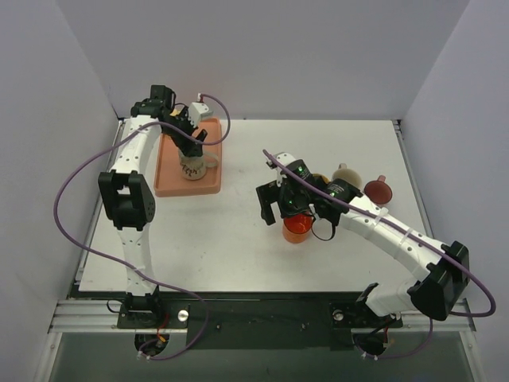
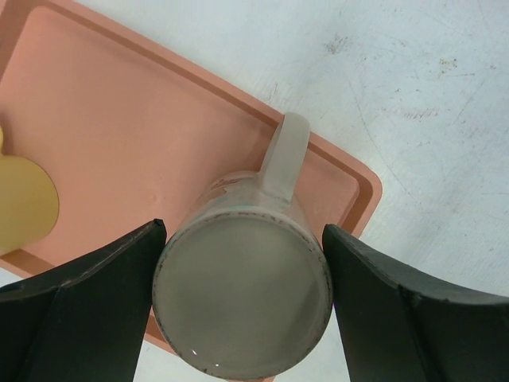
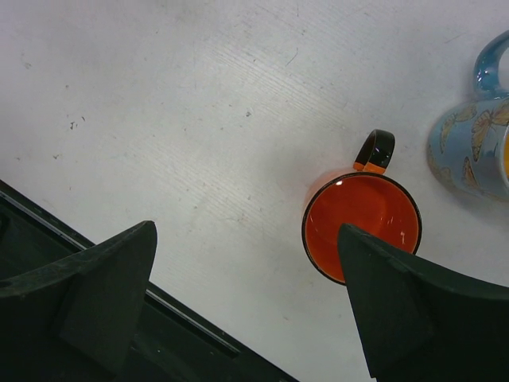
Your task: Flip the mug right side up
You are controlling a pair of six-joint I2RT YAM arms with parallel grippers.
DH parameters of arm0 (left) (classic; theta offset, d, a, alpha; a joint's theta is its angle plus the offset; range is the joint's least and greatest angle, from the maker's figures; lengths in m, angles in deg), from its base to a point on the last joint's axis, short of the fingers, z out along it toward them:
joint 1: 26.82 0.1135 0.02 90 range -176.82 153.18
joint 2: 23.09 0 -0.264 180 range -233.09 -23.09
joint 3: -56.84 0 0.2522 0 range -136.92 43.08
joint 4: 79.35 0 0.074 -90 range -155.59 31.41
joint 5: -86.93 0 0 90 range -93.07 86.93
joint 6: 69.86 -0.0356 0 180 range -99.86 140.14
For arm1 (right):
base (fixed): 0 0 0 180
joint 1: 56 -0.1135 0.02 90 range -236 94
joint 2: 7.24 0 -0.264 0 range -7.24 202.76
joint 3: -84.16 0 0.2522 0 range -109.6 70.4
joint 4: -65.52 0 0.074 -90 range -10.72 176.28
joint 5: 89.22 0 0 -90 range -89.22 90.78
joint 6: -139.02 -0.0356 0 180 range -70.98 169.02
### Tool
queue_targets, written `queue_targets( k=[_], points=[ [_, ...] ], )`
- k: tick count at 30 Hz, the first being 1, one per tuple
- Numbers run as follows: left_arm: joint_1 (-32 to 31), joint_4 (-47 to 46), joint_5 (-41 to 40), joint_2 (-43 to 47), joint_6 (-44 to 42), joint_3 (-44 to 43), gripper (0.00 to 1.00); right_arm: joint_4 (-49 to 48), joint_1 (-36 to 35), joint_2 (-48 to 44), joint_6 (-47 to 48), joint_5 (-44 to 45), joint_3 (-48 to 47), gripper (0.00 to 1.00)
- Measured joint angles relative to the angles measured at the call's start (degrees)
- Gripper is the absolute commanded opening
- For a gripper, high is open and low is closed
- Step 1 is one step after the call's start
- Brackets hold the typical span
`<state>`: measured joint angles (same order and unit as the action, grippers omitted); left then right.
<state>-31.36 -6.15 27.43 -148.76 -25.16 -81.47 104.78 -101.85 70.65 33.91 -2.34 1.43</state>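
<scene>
A beige mug [image 2: 242,294] stands upside down on the pink tray [image 2: 119,127], flat base up and handle pointing away. It also shows in the top view [image 1: 191,167]. My left gripper [image 2: 242,231] is over it, with one open finger on each side of its body; from above it sits at the tray's far part [image 1: 189,142]. My right gripper [image 3: 246,229] is open and empty above the bare table, left of an orange mug [image 3: 362,227].
The orange mug [image 1: 297,228] stands mouth up mid-table under the right wrist. A blue butterfly mug [image 3: 469,147], a cream object [image 1: 346,175] and a dark red object [image 1: 378,189] lie behind it. A yellow round object [image 2: 24,203] lies on the tray.
</scene>
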Motion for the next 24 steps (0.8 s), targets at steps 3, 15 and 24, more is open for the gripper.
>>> queue_targets(
  k=[3, 15, 24],
  points=[
    [-0.94, -0.11, 0.20, 0.00, -0.46, -0.46, 0.88, -0.04, -0.07, -0.61, -0.04, 0.37, 0.04, 0.91],
    [-0.13, -5.88, 2.23, 1.20, 1.03, 5.07, 0.89, 0.00, -0.35, -2.58, -0.11, 1.29, 1.07, 0.91],
    [1.38, -13.68, 1.81, 5.25, 4.90, 12.70, 0.89, 0.00, -0.39, -2.23, -0.26, 1.20, 1.05, 0.91]
  ],
)
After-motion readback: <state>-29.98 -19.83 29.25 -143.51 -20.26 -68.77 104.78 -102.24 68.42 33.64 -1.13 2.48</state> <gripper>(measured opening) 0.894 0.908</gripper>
